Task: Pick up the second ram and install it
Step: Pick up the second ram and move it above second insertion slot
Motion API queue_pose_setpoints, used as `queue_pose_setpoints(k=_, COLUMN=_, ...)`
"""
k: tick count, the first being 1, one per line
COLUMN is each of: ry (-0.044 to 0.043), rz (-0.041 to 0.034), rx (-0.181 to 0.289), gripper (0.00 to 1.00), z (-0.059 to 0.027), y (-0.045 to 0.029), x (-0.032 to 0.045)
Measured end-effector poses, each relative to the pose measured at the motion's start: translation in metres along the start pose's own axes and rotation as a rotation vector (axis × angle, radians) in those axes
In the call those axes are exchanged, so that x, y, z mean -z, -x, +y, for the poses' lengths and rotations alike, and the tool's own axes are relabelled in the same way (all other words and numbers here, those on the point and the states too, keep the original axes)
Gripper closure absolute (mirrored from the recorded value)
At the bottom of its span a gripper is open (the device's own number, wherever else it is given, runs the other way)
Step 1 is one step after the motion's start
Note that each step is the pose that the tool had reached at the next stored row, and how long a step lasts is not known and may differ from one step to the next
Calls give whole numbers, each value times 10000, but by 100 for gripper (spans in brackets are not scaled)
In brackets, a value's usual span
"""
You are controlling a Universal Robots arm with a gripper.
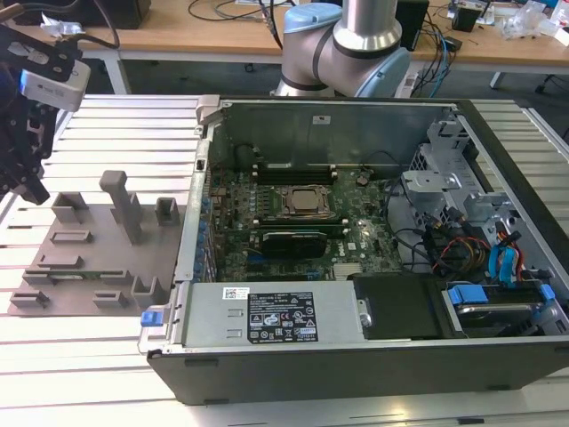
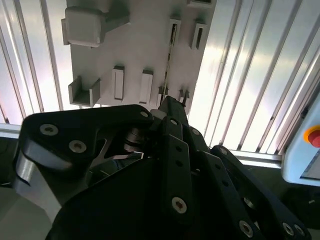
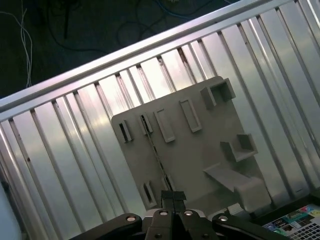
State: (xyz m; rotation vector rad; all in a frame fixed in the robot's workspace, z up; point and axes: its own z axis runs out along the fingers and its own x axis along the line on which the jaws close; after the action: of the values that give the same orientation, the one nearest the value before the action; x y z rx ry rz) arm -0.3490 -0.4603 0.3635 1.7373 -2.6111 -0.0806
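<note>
Approach stage, pickup not yet made. My gripper (image 3: 173,196) hovers above the holder tray (image 3: 200,150), jaws pressed together and empty. The second ram (image 3: 157,156) stands edge-on in that tray. Judgement: a grasp calls for jaws parted and squared across the strip.

Labels in sight, none of them legible

In the exterior view, a big black-and-white label (image 1: 284,318) sits on top of the power supply (image 1: 209,311) at the front of the computer case (image 1: 356,378). It is packed with lines of print and small marks, all too small to make out. Just beside it is a small white sticker (image 1: 235,293), also unreadable. In the first wrist view, a colourful printed label (image 3: 296,221) peeks in at the corner, its lettering too small to tell.
</note>
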Motion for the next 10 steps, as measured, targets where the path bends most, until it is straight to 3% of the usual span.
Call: queue_pose_setpoints(k=10, ry=24, rz=44, rx=986, gripper=90, z=-1, y=0, x=0)
